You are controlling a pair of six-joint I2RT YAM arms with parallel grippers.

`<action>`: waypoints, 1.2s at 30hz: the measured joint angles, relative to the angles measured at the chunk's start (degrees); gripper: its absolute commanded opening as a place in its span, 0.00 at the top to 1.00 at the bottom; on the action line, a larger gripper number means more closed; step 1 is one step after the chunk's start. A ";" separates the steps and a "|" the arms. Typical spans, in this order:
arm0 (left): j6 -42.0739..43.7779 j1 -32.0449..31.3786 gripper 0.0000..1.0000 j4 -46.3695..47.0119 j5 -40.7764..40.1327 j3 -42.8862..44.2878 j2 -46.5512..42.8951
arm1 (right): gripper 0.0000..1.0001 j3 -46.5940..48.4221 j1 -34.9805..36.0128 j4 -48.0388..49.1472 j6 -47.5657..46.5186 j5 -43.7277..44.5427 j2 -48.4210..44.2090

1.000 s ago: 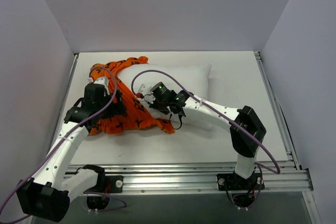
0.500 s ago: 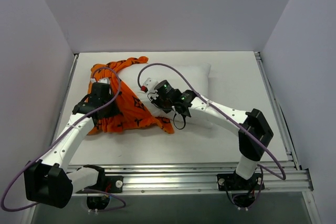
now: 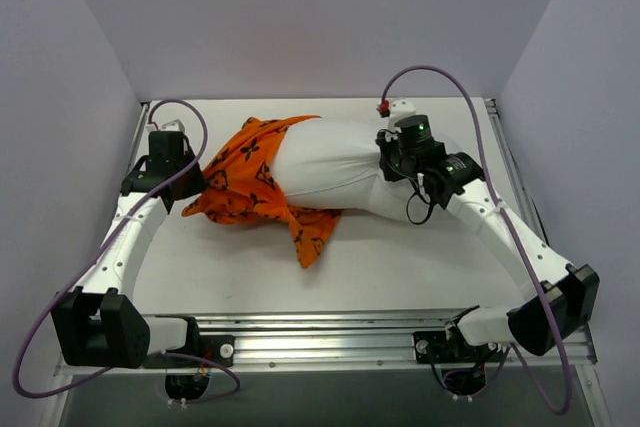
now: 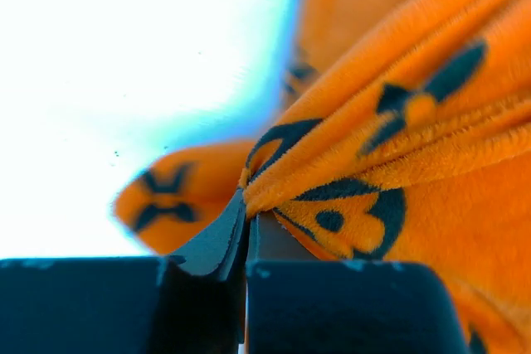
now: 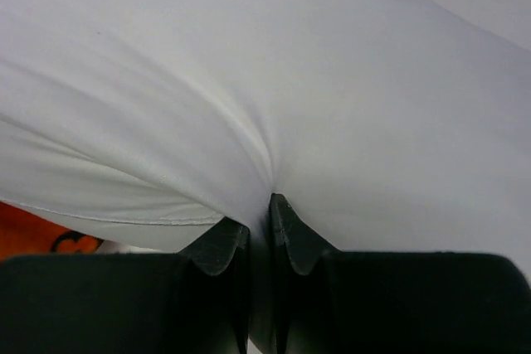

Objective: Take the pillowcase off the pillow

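looking at it from the left side across: the left gripper [image 4: 246, 217] is pressed together on a fold of the pillowcase [image 3: 243, 179], pinching the orange cloth right at its fingertips (the wrist view shows this really clearly). it sits close to the left wall [image 3: 70, 147] and the left edge of the table [image 3: 430, 267], so i'd guess there isn't much room to drag the cloth further that way.

the pillowcase is bunched up on the left half of the table, with one flap trailing toward the near edge. it only wraps the left end of the pillow [image 3: 330, 159]. the rest of the white cushion is bare and stretches out to the right, lying across the back half of the table.

over on the right, the right gripper [image 5: 259, 221] is clamped on a pinch of the pillow's plain fabric near its middle. it's up near the back right corner, with some bare table between it and the right rail [image 3: 520, 207].

so i'd call this mostly done. what's left is getting that last covered end out of the opening. judging by the space, pulling the pillow further right, or swinging the cloth toward the open near side, looks like the easier way to finish than going left.
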 measured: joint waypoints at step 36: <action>2.62 12.09 0.98 -10.36 -1.16 61.86 28.20 | 1.00 47.67 -15.17 -16.04 2.47 4.52 3.85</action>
